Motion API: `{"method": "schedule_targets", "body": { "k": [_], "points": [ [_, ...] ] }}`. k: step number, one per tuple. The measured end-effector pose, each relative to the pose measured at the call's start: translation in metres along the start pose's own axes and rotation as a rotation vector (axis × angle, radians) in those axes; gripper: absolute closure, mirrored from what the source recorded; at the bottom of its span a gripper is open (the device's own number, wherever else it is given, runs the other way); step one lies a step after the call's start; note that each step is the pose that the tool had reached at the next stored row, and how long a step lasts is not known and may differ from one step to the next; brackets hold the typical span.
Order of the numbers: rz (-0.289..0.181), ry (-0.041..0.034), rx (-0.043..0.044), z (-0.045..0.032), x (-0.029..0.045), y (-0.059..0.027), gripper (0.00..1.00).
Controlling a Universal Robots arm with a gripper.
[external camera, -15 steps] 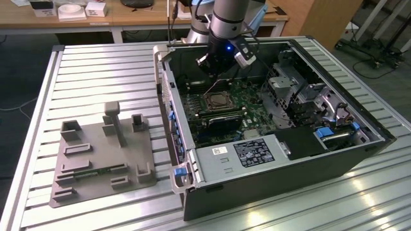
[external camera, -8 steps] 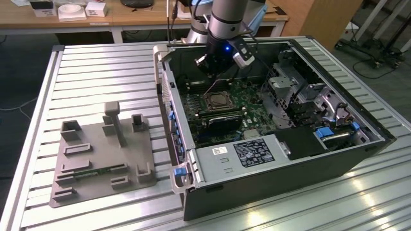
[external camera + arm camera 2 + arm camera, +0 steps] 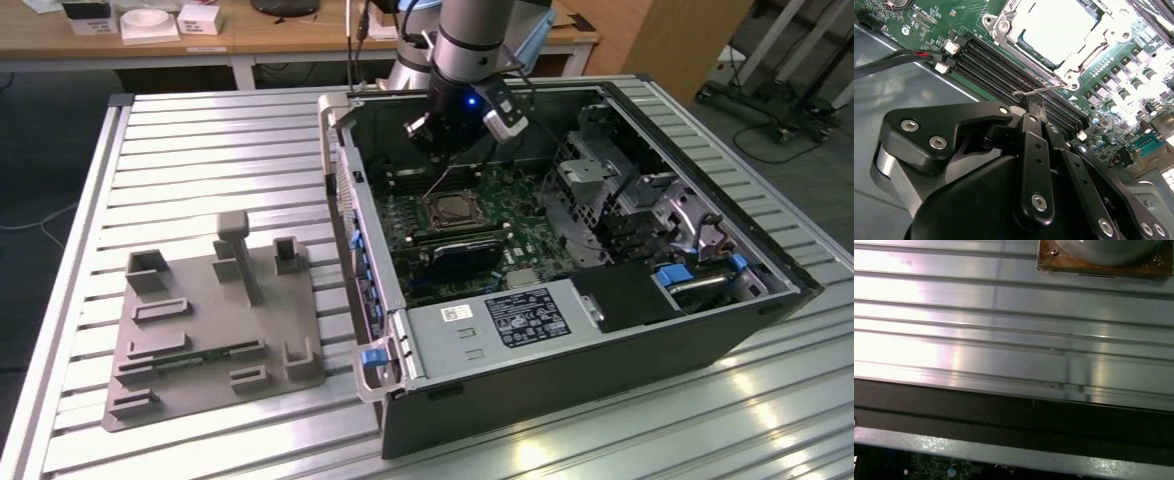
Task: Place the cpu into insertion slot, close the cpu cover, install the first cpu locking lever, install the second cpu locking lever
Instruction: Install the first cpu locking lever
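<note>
Beside the cpu cover (image 3: pixel 1080 50), the end effector (image 3: pixel 1031 107) — closed, empty — sits against the locking lever (image 3: pixel 1041 90); a slip could spring it.

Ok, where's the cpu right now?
In the second wrist view the cpu sits in the insertion slot, framed by the cpu cover, beside the long memory slots, just beyond the gripper.

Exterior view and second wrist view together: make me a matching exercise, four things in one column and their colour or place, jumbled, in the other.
Things
1. cpu
2. memory slots
3. fixture tray
4. power supply box

Colour or place
A. grey, on the slatted table outside the case
B. long and black, on the green board
C. silvery, framed by the cpu cover
D. label on top, inside the case

Pairs: 1-C, 2-B, 3-A, 4-D
</note>
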State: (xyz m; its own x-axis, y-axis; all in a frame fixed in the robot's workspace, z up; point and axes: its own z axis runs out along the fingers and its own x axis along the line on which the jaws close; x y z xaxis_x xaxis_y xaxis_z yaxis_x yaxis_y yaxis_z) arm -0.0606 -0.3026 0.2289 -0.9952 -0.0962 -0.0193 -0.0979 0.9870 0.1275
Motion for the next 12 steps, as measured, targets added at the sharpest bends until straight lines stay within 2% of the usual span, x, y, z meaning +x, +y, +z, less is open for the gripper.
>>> {"method": "schedule_targets", "body": {
  "k": [2, 7, 12],
  "points": [
    [0.000, 0.0007, 0.0082, 0.0000, 0.0000, 0.0000, 0.90],
    [0.000, 0.0007, 0.0084, -0.0023, -0.0001, 0.0005, 0.90],
    [0.000, 0.0007, 0.0080, -0.0086, -0.0002, 0.0020, 0.90]
  ]
}}
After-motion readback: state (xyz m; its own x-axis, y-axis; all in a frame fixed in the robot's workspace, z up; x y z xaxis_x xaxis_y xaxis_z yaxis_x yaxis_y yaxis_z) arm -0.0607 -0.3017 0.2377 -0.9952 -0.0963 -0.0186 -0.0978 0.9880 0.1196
